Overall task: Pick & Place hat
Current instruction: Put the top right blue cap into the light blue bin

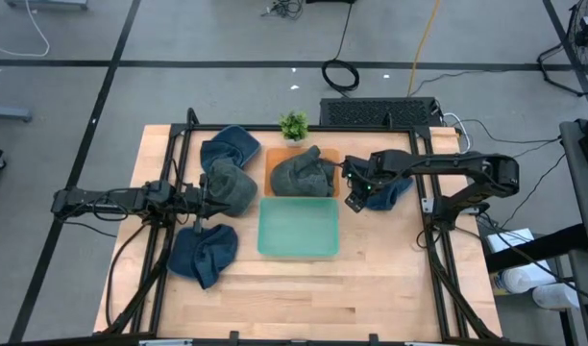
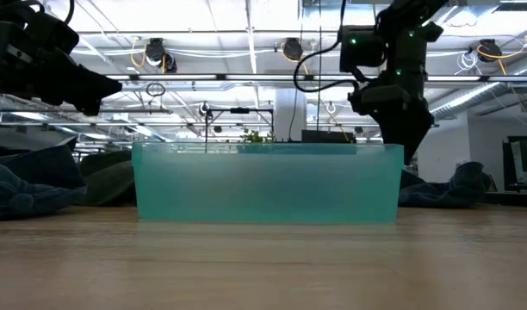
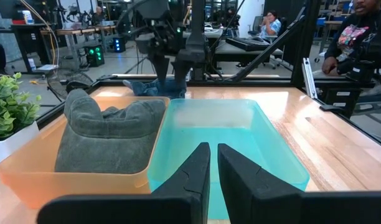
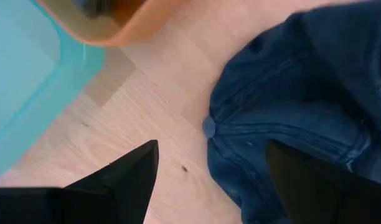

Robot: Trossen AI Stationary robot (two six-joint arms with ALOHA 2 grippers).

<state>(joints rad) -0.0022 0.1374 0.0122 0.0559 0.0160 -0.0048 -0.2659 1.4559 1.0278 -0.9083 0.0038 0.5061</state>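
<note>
1. The whole desk (image 1: 371,288) is seen from straight overhead.
2. A level look across it is given at desktop height.
3. The teal bin (image 1: 298,228) is shared by every view, wrist cams included.

The left end effector (image 3: 212,171) has its fingers nearly together, while the right end effector (image 4: 209,180) stands spread wide, pointing down.

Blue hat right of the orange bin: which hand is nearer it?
Right. The right hand hangs open at the blue hat's edge; the left hand sits shut left of the teal bin.
</note>
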